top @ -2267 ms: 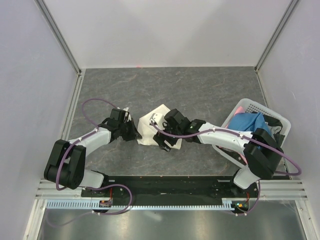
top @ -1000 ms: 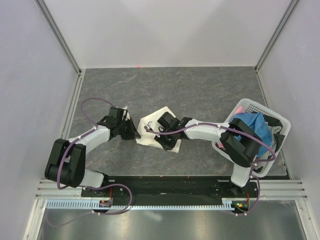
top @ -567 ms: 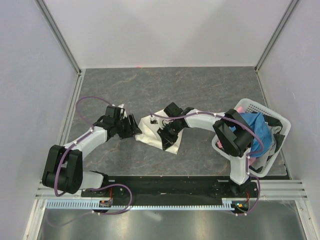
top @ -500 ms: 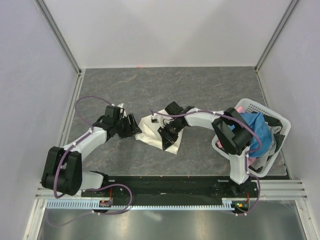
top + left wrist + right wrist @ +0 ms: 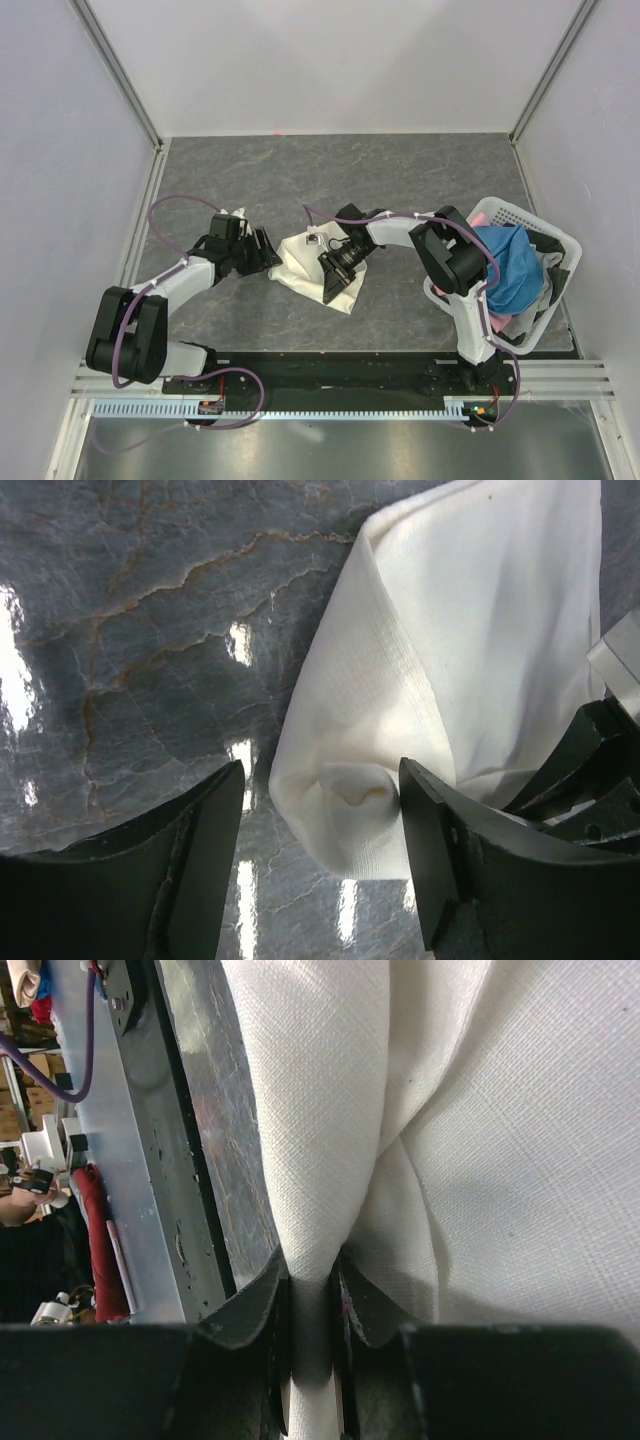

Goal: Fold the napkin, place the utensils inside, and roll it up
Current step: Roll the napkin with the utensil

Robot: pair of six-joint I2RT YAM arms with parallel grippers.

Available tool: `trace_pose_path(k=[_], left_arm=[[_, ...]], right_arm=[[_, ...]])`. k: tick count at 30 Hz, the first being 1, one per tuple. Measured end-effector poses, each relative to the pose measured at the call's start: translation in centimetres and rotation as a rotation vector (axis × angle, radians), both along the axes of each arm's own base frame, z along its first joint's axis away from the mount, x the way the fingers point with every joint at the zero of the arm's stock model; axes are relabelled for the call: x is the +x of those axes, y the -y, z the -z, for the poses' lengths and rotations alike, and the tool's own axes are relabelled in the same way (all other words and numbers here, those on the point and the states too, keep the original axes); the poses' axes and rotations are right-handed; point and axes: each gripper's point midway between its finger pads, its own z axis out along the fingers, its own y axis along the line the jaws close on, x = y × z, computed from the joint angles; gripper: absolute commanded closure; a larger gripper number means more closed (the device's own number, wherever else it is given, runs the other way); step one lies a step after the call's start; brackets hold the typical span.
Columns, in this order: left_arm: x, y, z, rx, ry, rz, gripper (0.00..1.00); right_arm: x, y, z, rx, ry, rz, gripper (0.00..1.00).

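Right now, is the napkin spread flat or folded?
Folded and bunched: the napkin shows layered creases, and the right gripper pinches one fold.

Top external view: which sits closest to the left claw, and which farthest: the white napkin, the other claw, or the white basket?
1. The napkin, its end right beside the left gripper.
2. The right gripper, pinching the napkin further right.
3. The basket, far off at the right side.
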Motion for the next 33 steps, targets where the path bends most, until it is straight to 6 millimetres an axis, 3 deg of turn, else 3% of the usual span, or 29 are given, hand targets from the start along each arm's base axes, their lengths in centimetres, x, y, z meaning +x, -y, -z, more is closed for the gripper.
trace_pose_path(k=[6,10,20,33], left_arm=[[0.7,0.1,0.7,0.001,0.004,-0.005,0.46],[0.6,0.4,1.5,-0.011,-0.02,0.006,0.53],[0.7,0.8,2.0,-0.025,-0.038,0.02,0.56],[0.8,1.0,2.0,-0.029,-0.046,0.025,0.56]], right_arm=[[0.0,0.0,0.0,0.001,-0.013,0.002,0.71],[-0.1,0.0,-0.2,-0.003,-0.025,0.007,0.58],[0.2,0.2,-1.4,-0.041,0.026,0.021,0.37],[4.7,1.7,-2.1,-0.164,0.335,0.1,0.22]])
